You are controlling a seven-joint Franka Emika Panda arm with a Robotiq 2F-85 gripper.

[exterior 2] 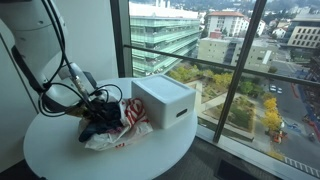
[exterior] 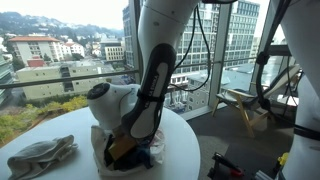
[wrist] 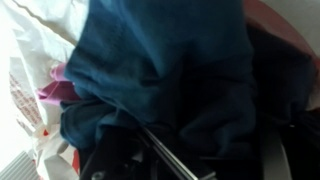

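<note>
My gripper [wrist: 190, 152] is down in a heap of clothes on the round white table [exterior 2: 60, 158]. A dark blue cloth [wrist: 170, 65] fills most of the wrist view and bunches right at the jaws, which stand nearly together and appear shut on it. In both exterior views the gripper [exterior: 126, 146] [exterior 2: 101, 117] is buried in the heap, with the blue cloth [exterior 2: 96, 127] beneath it. The clothes are in an open white plastic bag with red print [wrist: 28, 95] [exterior 2: 118, 137]. A pink piece [wrist: 55, 88] shows at its edge. The fingertips are dark and largely hidden.
A white box [exterior 2: 165, 100] stands on the table beside the heap, toward the window. A crumpled grey cloth [exterior: 45, 155] lies apart on the table. Floor-to-ceiling windows run close behind the table. Robot cables [exterior 2: 55, 90] hang near the heap.
</note>
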